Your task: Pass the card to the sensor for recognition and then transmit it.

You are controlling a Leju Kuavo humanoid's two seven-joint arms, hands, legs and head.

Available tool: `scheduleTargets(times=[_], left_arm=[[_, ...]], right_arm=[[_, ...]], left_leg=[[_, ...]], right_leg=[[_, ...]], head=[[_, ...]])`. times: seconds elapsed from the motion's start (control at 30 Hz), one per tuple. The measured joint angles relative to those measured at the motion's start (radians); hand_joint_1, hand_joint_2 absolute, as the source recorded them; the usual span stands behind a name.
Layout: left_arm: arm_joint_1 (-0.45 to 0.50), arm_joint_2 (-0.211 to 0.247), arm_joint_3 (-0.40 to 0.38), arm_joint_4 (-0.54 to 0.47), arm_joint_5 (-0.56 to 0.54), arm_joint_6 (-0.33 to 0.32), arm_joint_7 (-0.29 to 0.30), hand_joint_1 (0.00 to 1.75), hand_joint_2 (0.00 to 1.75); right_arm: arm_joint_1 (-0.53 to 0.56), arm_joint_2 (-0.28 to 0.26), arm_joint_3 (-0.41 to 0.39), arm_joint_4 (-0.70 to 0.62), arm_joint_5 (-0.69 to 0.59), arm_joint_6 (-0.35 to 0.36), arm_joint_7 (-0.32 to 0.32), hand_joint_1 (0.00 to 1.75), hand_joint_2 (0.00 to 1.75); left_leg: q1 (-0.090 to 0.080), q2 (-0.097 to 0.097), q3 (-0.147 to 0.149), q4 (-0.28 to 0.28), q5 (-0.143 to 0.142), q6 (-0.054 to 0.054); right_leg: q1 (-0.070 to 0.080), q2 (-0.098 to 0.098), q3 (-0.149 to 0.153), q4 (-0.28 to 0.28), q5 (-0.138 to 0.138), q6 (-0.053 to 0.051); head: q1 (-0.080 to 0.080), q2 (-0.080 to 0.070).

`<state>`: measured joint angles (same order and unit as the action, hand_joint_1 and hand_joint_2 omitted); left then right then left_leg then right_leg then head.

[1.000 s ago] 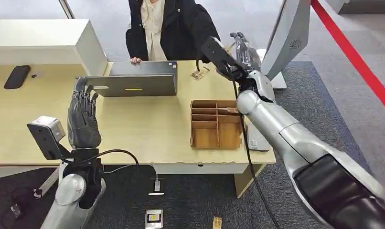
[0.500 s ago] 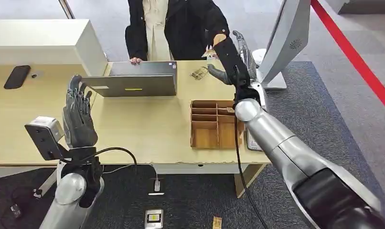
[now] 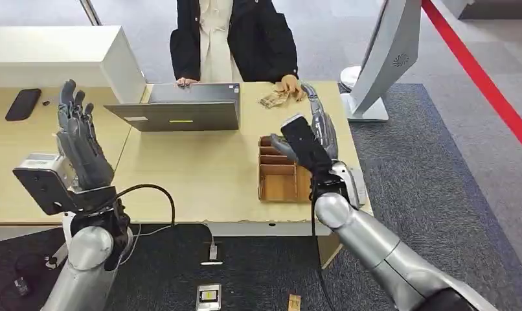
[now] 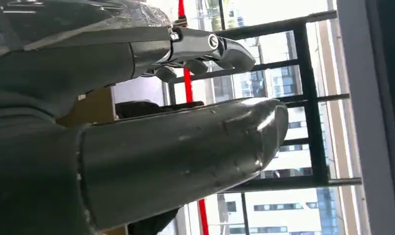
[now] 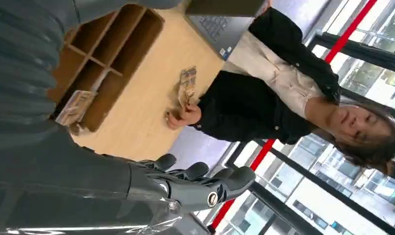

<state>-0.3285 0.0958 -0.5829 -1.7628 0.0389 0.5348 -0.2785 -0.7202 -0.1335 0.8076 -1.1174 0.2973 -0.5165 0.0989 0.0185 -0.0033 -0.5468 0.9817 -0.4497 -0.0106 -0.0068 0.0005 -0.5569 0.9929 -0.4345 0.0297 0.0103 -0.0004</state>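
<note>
One laptop [image 3: 181, 110], one organizer [image 3: 285, 172] (wooden), two hands raised.

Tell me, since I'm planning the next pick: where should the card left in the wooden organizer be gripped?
Probably by the card's raised free edge, fingers coming from above: it lies slanted in an open-topped end compartment of the organizer, walls closing its sides.

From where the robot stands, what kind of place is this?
Probably an office service counter or reception desk: a person stands across a wooden desk with a laptop and a card organizer.
</note>
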Motion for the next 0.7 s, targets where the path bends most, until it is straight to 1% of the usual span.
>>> scheduleTargets(times=[0.13, 0.2, 0.23, 0.3, 0.37, 0.4, 0.43, 0.53, 0.7], left_arm=[[0.000, 0.000, -0.001, -0.019, -0.013, -0.003, -0.011, 0.00, 0.00], [-0.001, 0.000, -0.001, -0.027, -0.016, -0.010, -0.013, 0.00, 0.00], [-0.002, 0.000, -0.001, -0.029, -0.014, -0.014, -0.013, 0.00, 0.00], [-0.007, -0.002, 0.000, -0.029, -0.005, -0.029, -0.008, 0.00, 0.00], [-0.014, -0.004, -0.001, -0.027, 0.018, -0.048, -0.005, 0.00, 0.00], [-0.020, -0.006, -0.001, -0.026, 0.029, -0.056, -0.005, 0.00, 0.00], [-0.025, -0.008, -0.001, -0.022, 0.045, -0.065, -0.006, 0.00, 0.00], [-0.044, -0.016, -0.005, -0.005, 0.077, -0.082, -0.014, 0.00, 0.00], [-0.072, -0.035, -0.014, 0.024, 0.097, -0.087, -0.018, 0.00, 0.00]], right_arm=[[0.066, -0.024, 0.003, -0.077, 0.188, 0.008, 0.054, 0.00, 1.75], [0.082, -0.037, 0.007, -0.101, 0.299, 0.050, 0.092, 0.00, 1.75], [0.089, -0.045, 0.008, -0.111, 0.361, 0.086, 0.115, 0.00, 1.75], [0.099, -0.059, 0.009, -0.125, 0.481, 0.186, 0.155, 0.00, 1.75], [0.101, -0.072, 0.012, -0.129, 0.551, 0.287, 0.173, 0.00, 1.75], [0.101, -0.079, 0.015, -0.128, 0.574, 0.319, 0.177, 0.00, 1.75], [0.101, -0.085, 0.019, -0.128, 0.592, 0.336, 0.182, 0.00, 1.75], [0.096, -0.095, 0.026, -0.120, 0.634, 0.351, 0.189, 0.00, 1.75], [0.072, -0.101, 0.038, -0.091, 0.690, 0.357, 0.187, 0.00, 1.75]], left_leg=[[0.000, 0.000, 0.000, 0.000, 0.000, 0.000], [0.000, 0.000, 0.000, 0.000, 0.000, 0.000], [0.000, 0.000, 0.000, 0.000, 0.000, 0.000], [0.000, 0.000, 0.000, 0.000, 0.000, 0.000], [0.000, 0.000, 0.000, 0.000, 0.000, 0.000], [0.000, 0.000, 0.000, 0.000, 0.000, 0.000], [0.000, 0.000, 0.000, 0.000, 0.000, 0.000], [0.000, 0.000, 0.000, 0.000, 0.000, 0.000], [0.000, 0.000, 0.000, 0.000, 0.000, 0.000]], right_leg=[[0.000, 0.000, 0.000, 0.000, 0.000, 0.000], [0.000, 0.000, 0.000, 0.000, 0.000, 0.000], [0.000, 0.000, 0.000, 0.000, 0.000, 0.000], [0.000, 0.000, 0.000, 0.000, 0.000, 0.000], [0.000, 0.000, 0.000, 0.000, 0.000, 0.000], [0.000, 0.000, 0.000, 0.000, 0.000, 0.000], [0.000, 0.000, 0.000, 0.000, 0.000, 0.000], [0.000, 0.000, 0.000, 0.000, 0.000, 0.000], [0.000, 0.000, 0.000, 0.000, 0.000, 0.000]], head=[[0.000, 0.000], [0.000, 0.000], [0.000, 0.000], [0.000, 0.000], [0.000, 0.000], [0.000, 0.000], [0.000, 0.000], [0.000, 0.000], [0.000, 0.000]])
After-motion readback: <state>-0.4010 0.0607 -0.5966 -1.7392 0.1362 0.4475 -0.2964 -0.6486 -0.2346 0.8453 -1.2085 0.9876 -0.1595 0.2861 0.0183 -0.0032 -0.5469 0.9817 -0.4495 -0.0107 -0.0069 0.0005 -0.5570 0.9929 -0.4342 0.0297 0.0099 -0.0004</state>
